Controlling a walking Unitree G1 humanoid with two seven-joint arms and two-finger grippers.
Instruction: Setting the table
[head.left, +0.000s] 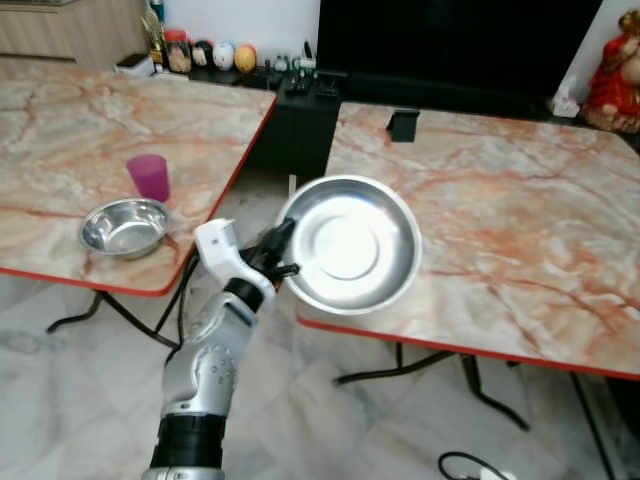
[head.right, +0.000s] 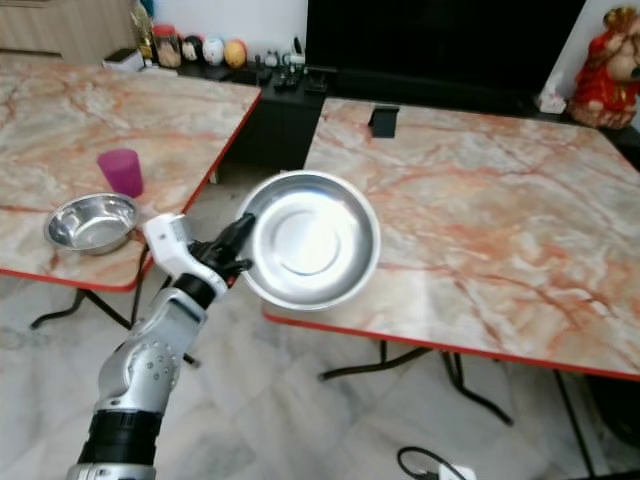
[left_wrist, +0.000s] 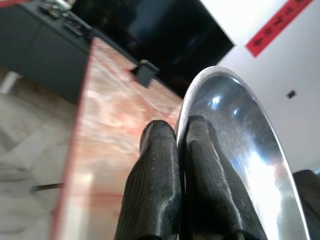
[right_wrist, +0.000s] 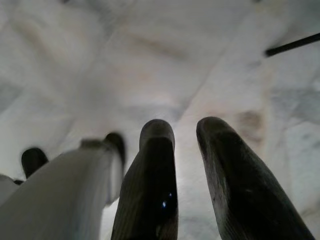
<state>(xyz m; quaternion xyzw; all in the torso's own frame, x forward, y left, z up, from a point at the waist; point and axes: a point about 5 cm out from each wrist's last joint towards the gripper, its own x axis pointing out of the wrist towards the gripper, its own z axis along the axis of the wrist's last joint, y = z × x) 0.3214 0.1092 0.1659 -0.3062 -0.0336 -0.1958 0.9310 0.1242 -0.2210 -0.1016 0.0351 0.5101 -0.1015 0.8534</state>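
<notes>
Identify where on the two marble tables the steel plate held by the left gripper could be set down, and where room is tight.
The right table is bare from the plate in the left gripper to its far right edge; a small black stand sits at its back-left. The left table is crowded at its near-right corner by the steel bowl and pink cup; behind is bare.

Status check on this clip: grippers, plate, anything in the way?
Left gripper shut on steel plate rim, plate over right table's near corner. Right gripper idle, pointing at floor, fingers apart. Steel bowl and pink cup on left table; nothing blocking.
</notes>
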